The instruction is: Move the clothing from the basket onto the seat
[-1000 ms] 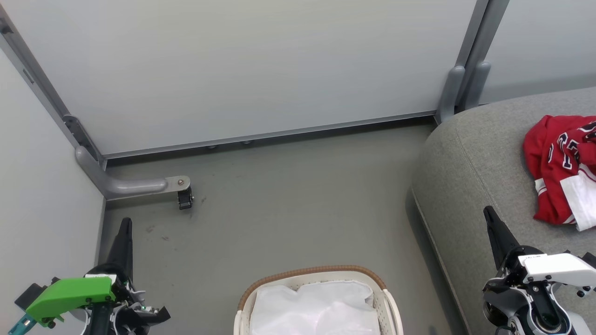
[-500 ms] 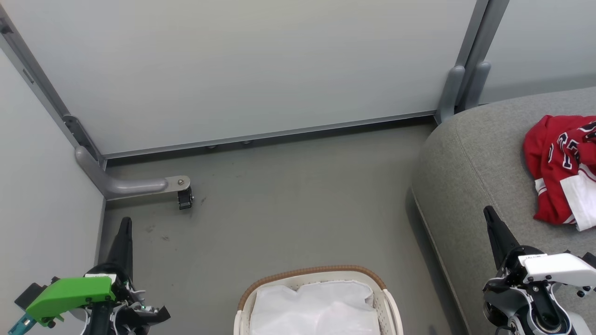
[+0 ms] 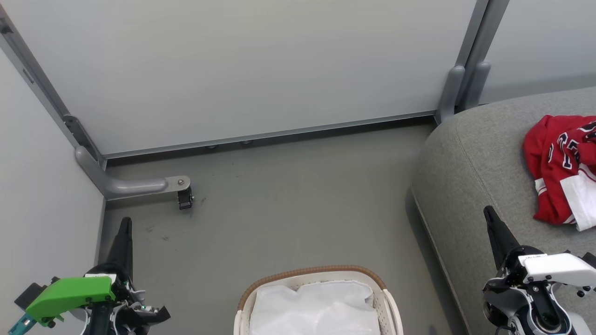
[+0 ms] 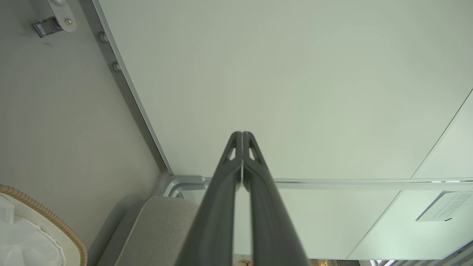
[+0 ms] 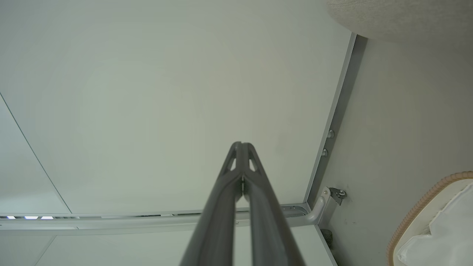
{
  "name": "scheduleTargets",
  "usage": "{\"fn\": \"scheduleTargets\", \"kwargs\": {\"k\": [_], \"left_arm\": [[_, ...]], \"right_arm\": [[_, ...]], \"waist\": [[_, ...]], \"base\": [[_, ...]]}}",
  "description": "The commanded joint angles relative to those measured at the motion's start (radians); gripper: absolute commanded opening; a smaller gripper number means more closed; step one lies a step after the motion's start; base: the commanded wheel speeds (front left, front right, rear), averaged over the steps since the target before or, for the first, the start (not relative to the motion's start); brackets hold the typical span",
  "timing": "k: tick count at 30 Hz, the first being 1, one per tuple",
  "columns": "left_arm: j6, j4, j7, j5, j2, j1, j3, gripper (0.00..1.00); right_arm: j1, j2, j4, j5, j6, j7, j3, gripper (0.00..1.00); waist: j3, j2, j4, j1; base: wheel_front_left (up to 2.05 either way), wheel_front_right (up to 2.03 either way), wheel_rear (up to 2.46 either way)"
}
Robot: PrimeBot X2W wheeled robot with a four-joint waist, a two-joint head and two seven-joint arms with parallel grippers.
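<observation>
I see the red jersey [image 3: 561, 167] on the grey seat [image 3: 470, 163], crumpled, at the right edge of head view. Black white-edged numbers and a white panel are visible. Can't tell if that heap is one garment or more.

The basket [image 3: 311, 272] is on the floor [image 3: 288, 209] at bottom centre, near the seat's front edge but not touching it. The white liner [image 3: 316, 307] shows inside; its near half is cropped.

Lower left, the left gripper [image 3: 125, 223] has its fingers pressed together with nothing in them, above the floor beside the side panel. Lower right, the right gripper [image 3: 489, 211] is the same: fingers together, empty, seen against the seat's front part, apart from the jersey.

In both wrist views the tips meet, pointing at the pale partition wall [image 3: 242, 70].
</observation>
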Motion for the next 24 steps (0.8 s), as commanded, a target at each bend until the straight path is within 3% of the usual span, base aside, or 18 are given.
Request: {"fn": "scheduleTargets", "kwargs": {"k": [1, 24], "left_arm": [[-0.006, -0.001, 0.003, -0.003, 0.007, -0.012, 0.002, 0.00], [-0.006, -0.002, 0.003, -0.003, 0.007, -0.012, 0.002, 0.00]], "right_arm": [[0.011, -0.006, -0.004, 0.003, 0.000, 0.002, -0.002, 0.00], [0.011, -0.006, -0.004, 0.003, 0.000, 0.001, -0.002, 0.00]], "waist": [[0.000, 0.0000, 0.000, 0.0000], [0.000, 0.0000, 0.000, 0.0000]], "base": [[0.00, 0.00, 0.00], [0.00, 0.00, 0.00]]}}
